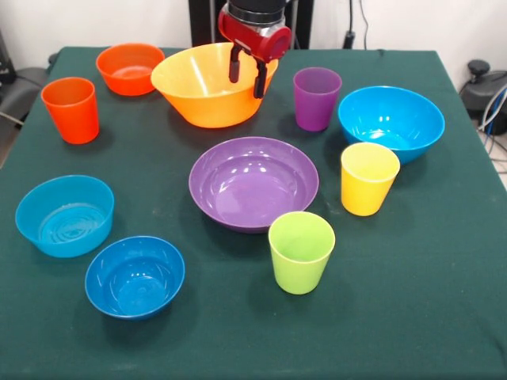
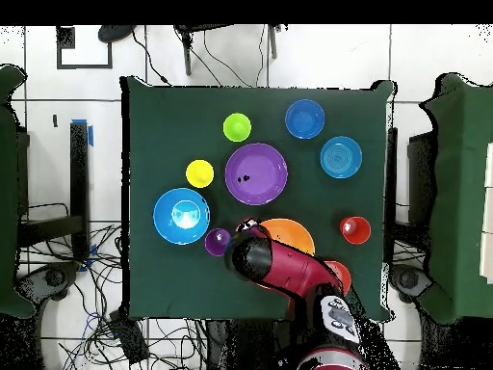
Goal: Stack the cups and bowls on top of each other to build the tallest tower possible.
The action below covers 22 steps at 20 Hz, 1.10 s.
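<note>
My gripper (image 1: 247, 73) hangs open and empty over the right side of the large orange-yellow bowl (image 1: 198, 95) at the back of the table. The purple cup (image 1: 317, 96) and large blue bowl (image 1: 390, 120) stand to its right. The small orange bowl (image 1: 129, 68) and orange cup (image 1: 71, 109) stand to its left. The large purple bowl (image 1: 253, 182) is in the middle, with the yellow cup (image 1: 368, 177) and lime green cup (image 1: 301, 251) near it. The light blue bowl (image 1: 65, 214) and dark blue bowl (image 1: 135, 275) sit front left. Every piece stands singly, mouth up.
The table has a dark green cloth (image 1: 428, 301). In the overhead view my arm (image 2: 289, 275) covers part of the orange-yellow bowl (image 2: 294, 231) and the small orange bowl (image 2: 339, 273). Cables and chair bases lie on the floor around the table.
</note>
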Tool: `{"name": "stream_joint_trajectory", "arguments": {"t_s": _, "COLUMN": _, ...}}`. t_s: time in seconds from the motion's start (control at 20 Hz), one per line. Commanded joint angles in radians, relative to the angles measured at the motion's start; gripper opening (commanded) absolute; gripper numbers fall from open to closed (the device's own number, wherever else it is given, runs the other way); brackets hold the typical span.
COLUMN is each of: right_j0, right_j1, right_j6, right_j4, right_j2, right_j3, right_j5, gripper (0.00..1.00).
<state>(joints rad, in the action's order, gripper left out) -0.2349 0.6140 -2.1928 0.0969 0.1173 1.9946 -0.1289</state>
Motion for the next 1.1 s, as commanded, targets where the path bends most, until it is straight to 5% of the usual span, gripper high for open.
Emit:
{"name": "stream_joint_trajectory", "arguments": {"t_s": 0.05, "right_j0": 0.024, "right_j1": -0.034, "right_j6": -0.069, "right_j4": -0.031, "right_j2": -0.085, "right_j3": -0.038, "right_j5": -0.009, "gripper": 1.0}}
{"name": "stream_joint_trajectory", "arguments": {"t_s": 1.1, "right_j0": 0.037, "right_j1": -0.038, "right_j6": -0.062, "right_j4": -0.036, "right_j2": -0.075, "right_j3": -0.054, "right_j5": -0.003, "gripper": 1.0}}
